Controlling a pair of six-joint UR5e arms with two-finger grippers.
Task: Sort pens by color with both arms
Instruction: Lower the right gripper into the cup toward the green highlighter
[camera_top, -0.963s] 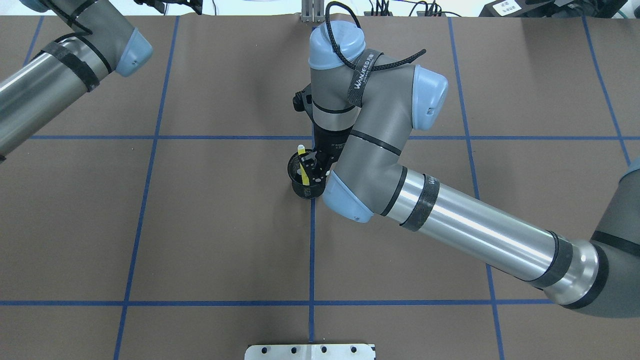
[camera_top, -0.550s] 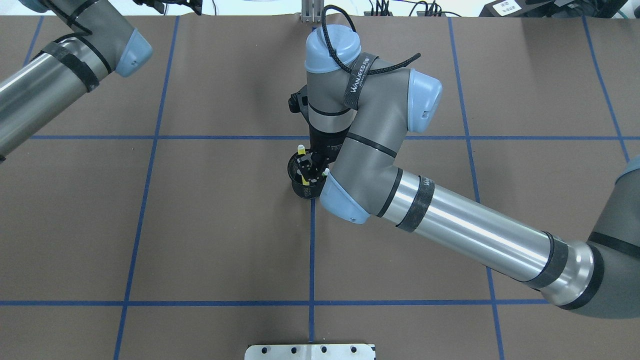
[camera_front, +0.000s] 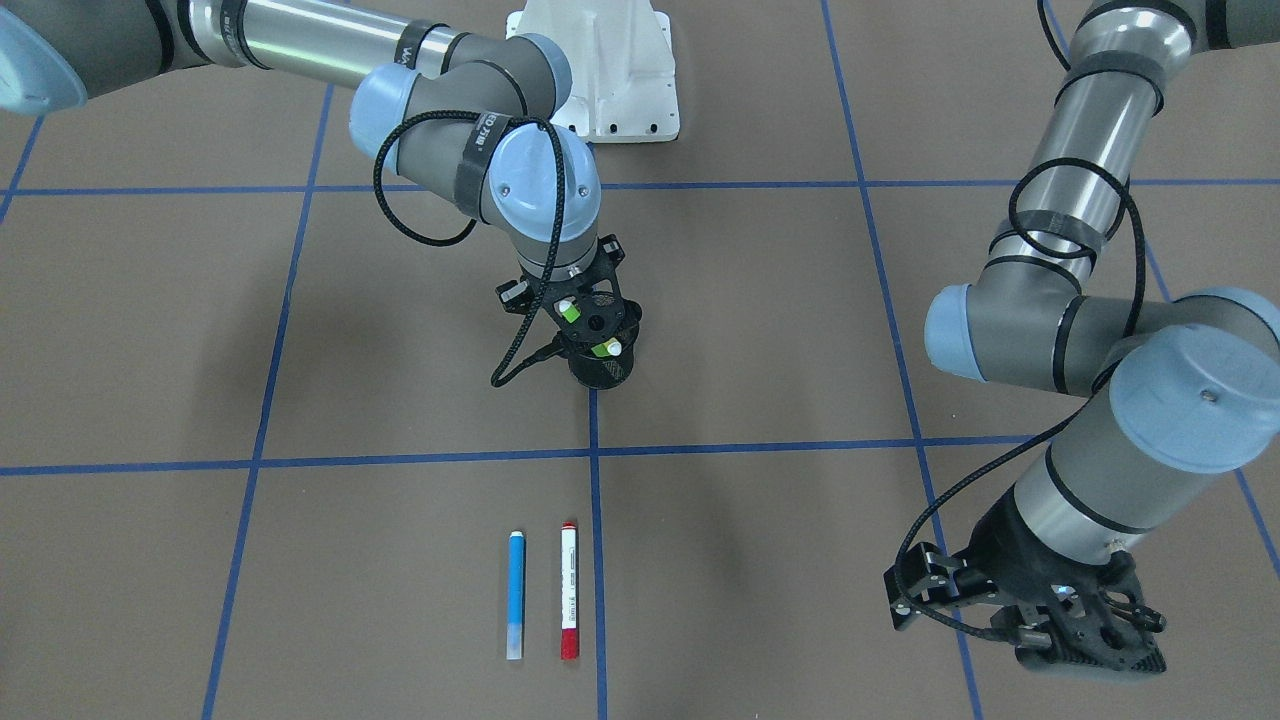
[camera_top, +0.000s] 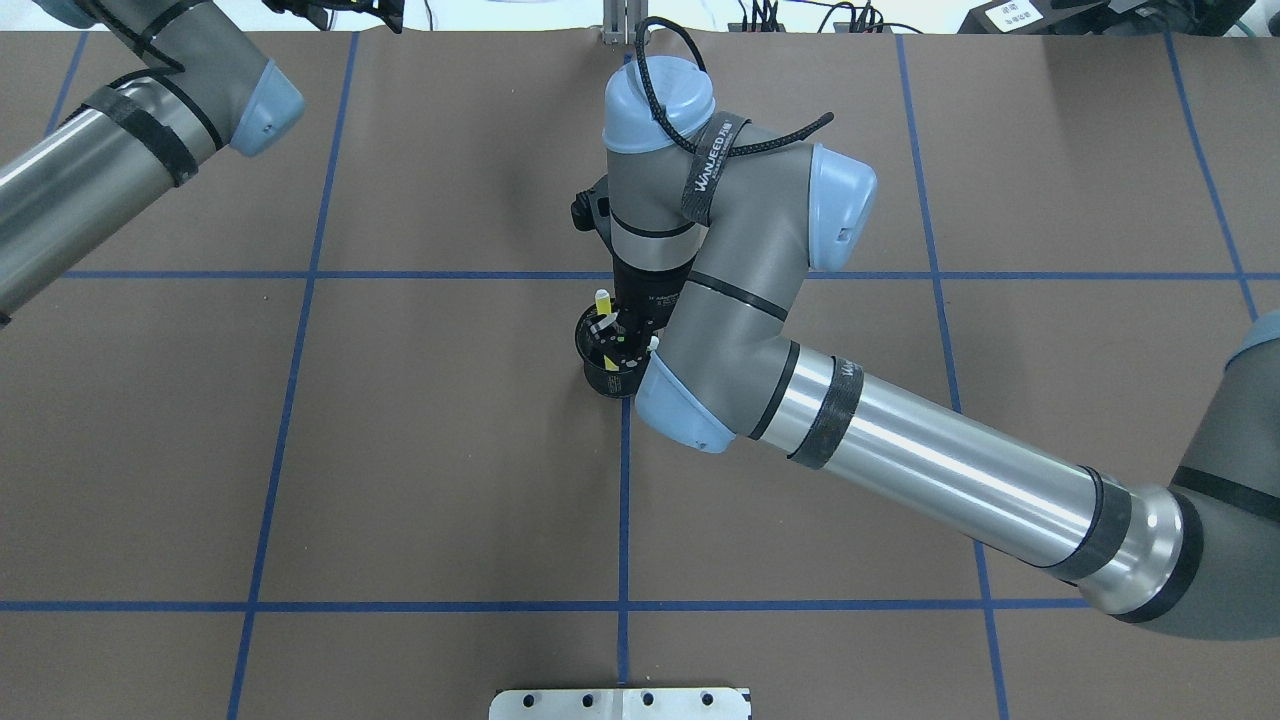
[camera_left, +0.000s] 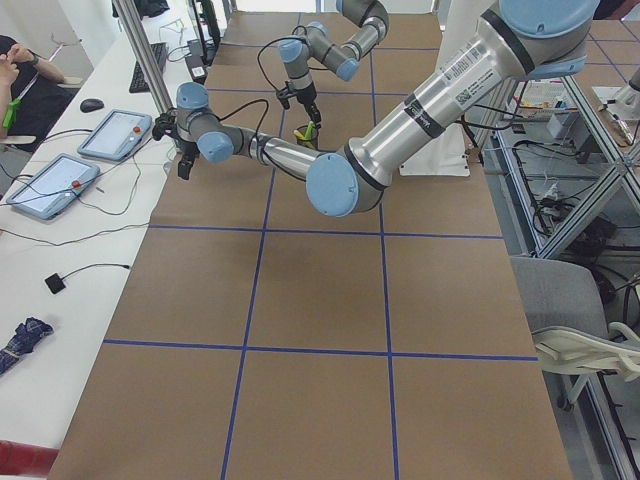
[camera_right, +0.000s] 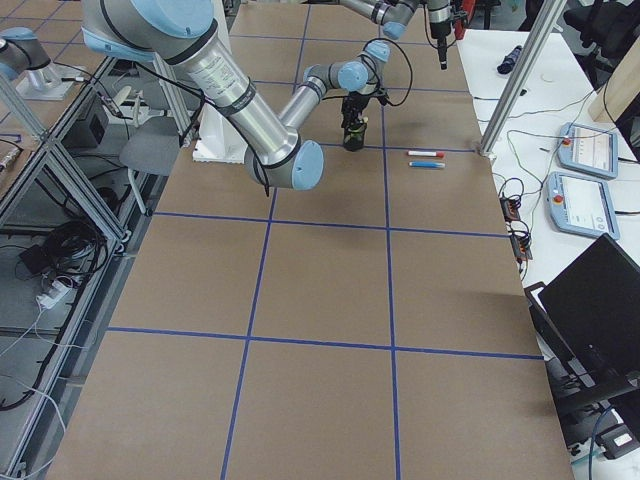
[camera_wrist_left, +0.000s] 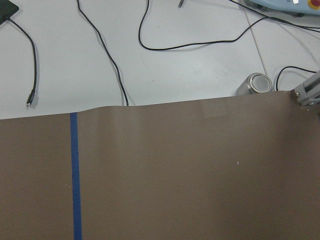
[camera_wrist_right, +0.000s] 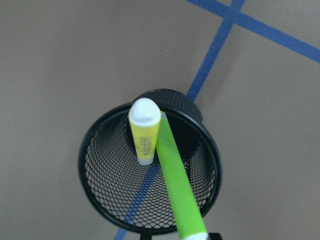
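Right gripper (camera_front: 590, 322) hangs directly over a black wire-mesh cup (camera_front: 605, 372) near table ctr. In the cup are a yellow marker pen w/ pale end (camera_wrist_right: 145, 134), nearly upright, and a green marker pen (camera_wrist_right: 176, 187) leaning against it, its top running up toward the gripper. The jaws are partly open and closing, not yet pinching the green pen.

Likely step: draw one pen out of the cup. Take one pen only; green looks nearest the jaws. Centre on its upper shaft, close firmly, then lift along the pen's lean so it doesn't drag the yellow one or tip the cup.

Around: a blue marker pen (camera_front: 516, 590) and a white marker pen w/ red caps (camera_front: 569, 590) lie flat, parallel and just beside each other. They are on the operators' side, well apart from the cup. Left gripper (camera_front: 1080, 640) hovers low near the mat's edge, far from the cup; its jaw state can't be told. Its wrist cam sees mat, white bench, black cables (camera_wrist_left: 107, 60) and a silver can (camera_wrist_left: 255, 84).

The right arm (camera_top: 900, 460) hides most of the cup from the overhead cam, so rely on wrist and front views.
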